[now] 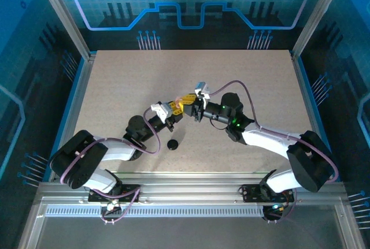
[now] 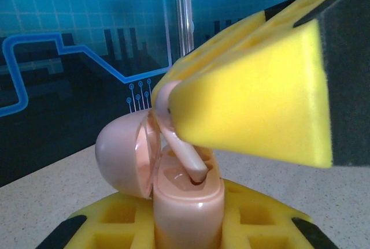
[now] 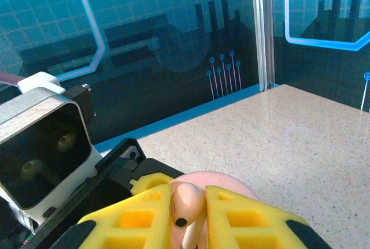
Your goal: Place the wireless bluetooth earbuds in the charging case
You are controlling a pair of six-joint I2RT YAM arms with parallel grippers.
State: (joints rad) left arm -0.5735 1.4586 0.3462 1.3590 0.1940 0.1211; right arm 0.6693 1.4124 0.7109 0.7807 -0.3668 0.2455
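Note:
My left gripper [image 2: 188, 223] is shut on a pale pink charging case [image 2: 188, 200], held upright between its yellow fingers. The case's lid [image 2: 124, 153] hangs open to the left. My right gripper [image 3: 189, 214] is shut on a pink earbud [image 3: 186, 200], head up and stem down. In the left wrist view the earbud [image 2: 182, 151] leans over the case and the tip of its stem sits in a socket on the case's top. Seen from above, the left gripper [image 1: 173, 110] and the right gripper [image 1: 188, 104] meet tip to tip over the middle of the table.
A small round black piece [image 1: 172, 144] lies on the speckled table [image 1: 254, 81] just in front of the left arm's wrist. The left wrist camera housing [image 3: 40, 139] is close on the left of the right gripper. Blue walls and metal posts [image 1: 63, 18] ring the table.

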